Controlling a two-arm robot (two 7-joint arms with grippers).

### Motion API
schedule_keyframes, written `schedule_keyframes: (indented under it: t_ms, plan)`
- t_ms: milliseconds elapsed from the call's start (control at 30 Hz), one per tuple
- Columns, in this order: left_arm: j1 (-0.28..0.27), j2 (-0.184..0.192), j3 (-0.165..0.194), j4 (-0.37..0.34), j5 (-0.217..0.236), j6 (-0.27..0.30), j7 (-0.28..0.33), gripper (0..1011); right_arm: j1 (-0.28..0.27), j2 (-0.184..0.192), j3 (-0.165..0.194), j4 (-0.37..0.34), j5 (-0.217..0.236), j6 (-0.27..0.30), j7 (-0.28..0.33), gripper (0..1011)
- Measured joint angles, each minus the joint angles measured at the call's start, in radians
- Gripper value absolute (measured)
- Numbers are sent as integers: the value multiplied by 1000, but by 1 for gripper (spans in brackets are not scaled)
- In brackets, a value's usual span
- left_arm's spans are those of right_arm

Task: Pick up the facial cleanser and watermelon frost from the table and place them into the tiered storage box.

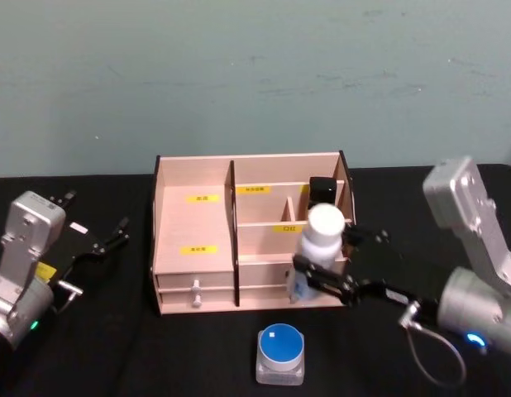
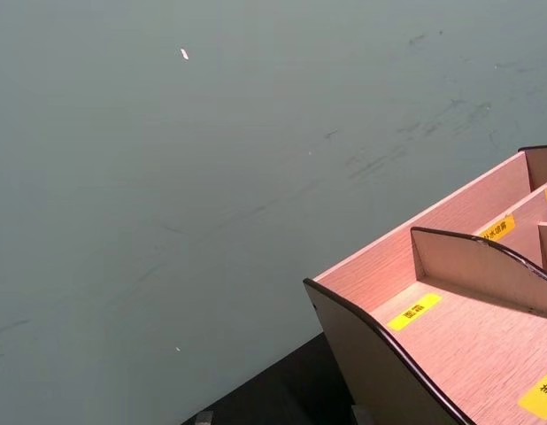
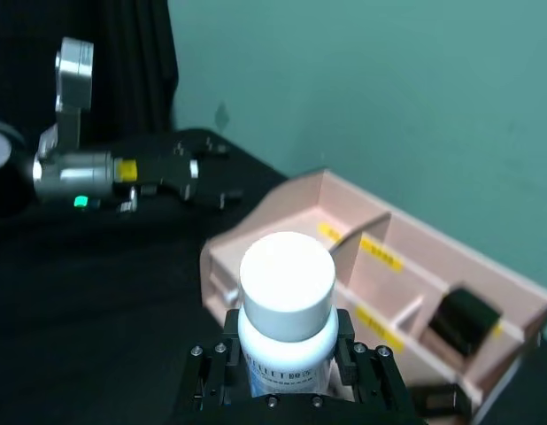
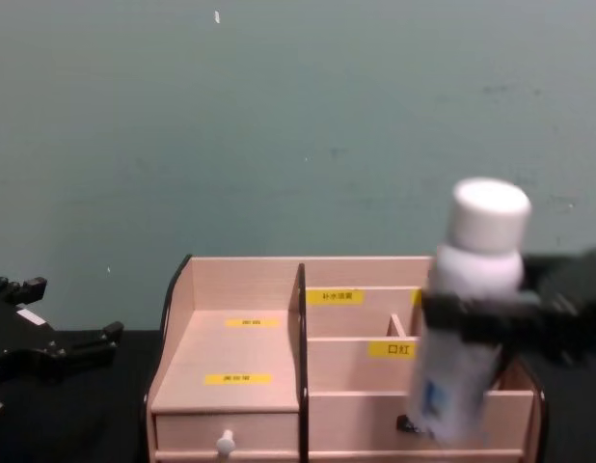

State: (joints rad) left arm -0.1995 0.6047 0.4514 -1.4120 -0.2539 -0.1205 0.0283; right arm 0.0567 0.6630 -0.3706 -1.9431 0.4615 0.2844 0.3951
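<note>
Head view: your right gripper is pinching the facial cleanser, a white-capped bottle. It is standing upright, long axis vertical, just in front of the right half of the tiered storage box. The open compartments are lying beyond the bottle, toward the wall. A blue-lidded jar, probably the watermelon frost, is sitting on the table in front of the box, nearer your right arm. Your left gripper is resting left of the box, fingers spread.

Left wrist view: you are looking across the box's left end.

Right wrist view: the fingers are pressing the bottle from both sides below its cap. The box is lying ahead, with a black item in a rear compartment.

Chest view: the bottle is hanging before the box's right compartments.
</note>
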Motion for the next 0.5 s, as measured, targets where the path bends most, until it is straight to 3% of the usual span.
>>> schedule_keyframes:
  t_ms: [300,500]
  plan:
    - [0,0,0,0,0,0,0,1010,166,-97,-38,107,-18,-17,12,613]
    - [0,0,0,0,0,0,0,1010,250,-144,-43,203,-19,-37,19,613]
